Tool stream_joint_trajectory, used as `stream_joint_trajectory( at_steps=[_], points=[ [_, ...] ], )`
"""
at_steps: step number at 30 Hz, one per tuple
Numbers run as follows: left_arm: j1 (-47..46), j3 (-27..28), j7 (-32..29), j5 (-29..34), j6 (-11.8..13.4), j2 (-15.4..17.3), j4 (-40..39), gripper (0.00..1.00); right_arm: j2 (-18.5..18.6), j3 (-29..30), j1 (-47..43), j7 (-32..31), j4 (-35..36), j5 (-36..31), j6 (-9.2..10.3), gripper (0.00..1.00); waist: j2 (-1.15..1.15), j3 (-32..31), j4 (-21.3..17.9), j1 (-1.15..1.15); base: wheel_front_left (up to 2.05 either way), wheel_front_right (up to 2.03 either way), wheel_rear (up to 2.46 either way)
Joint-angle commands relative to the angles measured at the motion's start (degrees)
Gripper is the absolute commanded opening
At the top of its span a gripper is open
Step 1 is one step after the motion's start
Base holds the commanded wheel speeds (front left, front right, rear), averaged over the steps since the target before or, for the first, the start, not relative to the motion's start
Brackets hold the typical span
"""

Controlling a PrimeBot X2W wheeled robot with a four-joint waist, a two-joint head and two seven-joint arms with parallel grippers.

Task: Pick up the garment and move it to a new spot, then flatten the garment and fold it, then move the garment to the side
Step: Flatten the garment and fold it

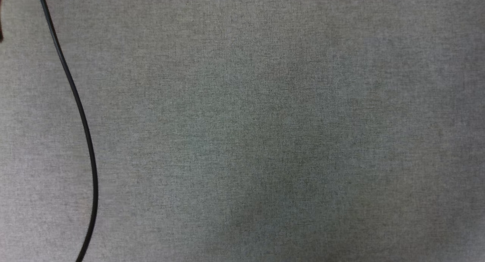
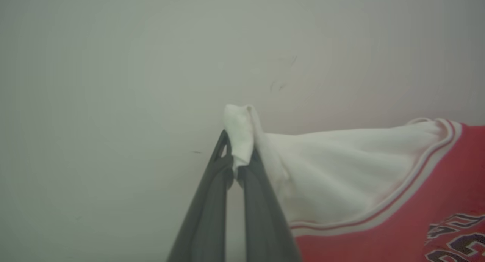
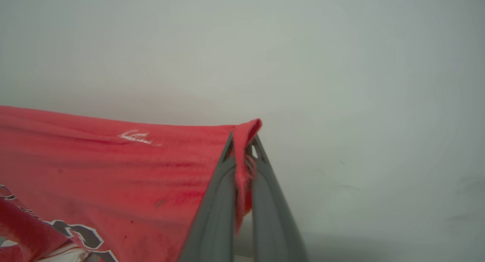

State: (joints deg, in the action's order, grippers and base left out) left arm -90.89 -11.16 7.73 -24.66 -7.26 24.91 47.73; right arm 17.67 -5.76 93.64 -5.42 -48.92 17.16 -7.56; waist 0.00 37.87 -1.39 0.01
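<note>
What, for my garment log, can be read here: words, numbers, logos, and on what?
Nothing reads whole.
Black-and-white print on the garment, left wrist view: cut off at the frame edge, unreadable.
Print, right wrist view: cut off and folded, unreadable.
Small white mark on its red cloth: too small to read.

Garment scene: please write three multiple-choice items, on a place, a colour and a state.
1. Head view, the black cable lies: A left; B middle; C right.
2. The garment part in the left claw is: A red; B white; C black.
3. The right claw is: A open; B shut empty; C shut on the garment.
Key: 1A, it curves near the left edge; 2B, white cloth is pinched there; 3C, red cloth is pinched there.
</note>
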Motion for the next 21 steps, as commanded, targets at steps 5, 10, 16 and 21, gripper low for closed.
stream_joint_trajectory(
  at_steps=[5,10,16,21],
  points=[
    [6.3,-1.2,0.4,-4.0,-0.2,-0.5,4.1,0.00,-1.1,-4.2,-4.8,2.4,-3.5,2.6,0.13,0.00,0.00,-1.1,-0.2,-0.01,0.00,0.00,0.00],
    [16.1,-3.8,1.2,-9.4,-0.2,-0.4,4.1,0.00,-2.5,-9.2,-13.0,3.9,-5.3,5.6,0.13,0.00,0.00,-4.1,-0.6,-0.01,0.00,0.00,0.00],
    [31.3,-6.9,3.7,-16.4,-0.2,-0.7,1.9,0.00,-2.9,-13.6,-26.5,7.0,-5.8,10.3,0.12,0.00,0.00,-10.1,0.2,-0.01,0.00,0.00,0.00],
    [43.4,-8.7,5.5,-20.7,-0.2,0.3,-0.4,0.00,-2.0,-15.7,-37.7,9.2,-4.9,14.6,0.13,0.00,0.00,-15.8,0.5,-0.01,0.00,0.00,0.00]
  ],
)
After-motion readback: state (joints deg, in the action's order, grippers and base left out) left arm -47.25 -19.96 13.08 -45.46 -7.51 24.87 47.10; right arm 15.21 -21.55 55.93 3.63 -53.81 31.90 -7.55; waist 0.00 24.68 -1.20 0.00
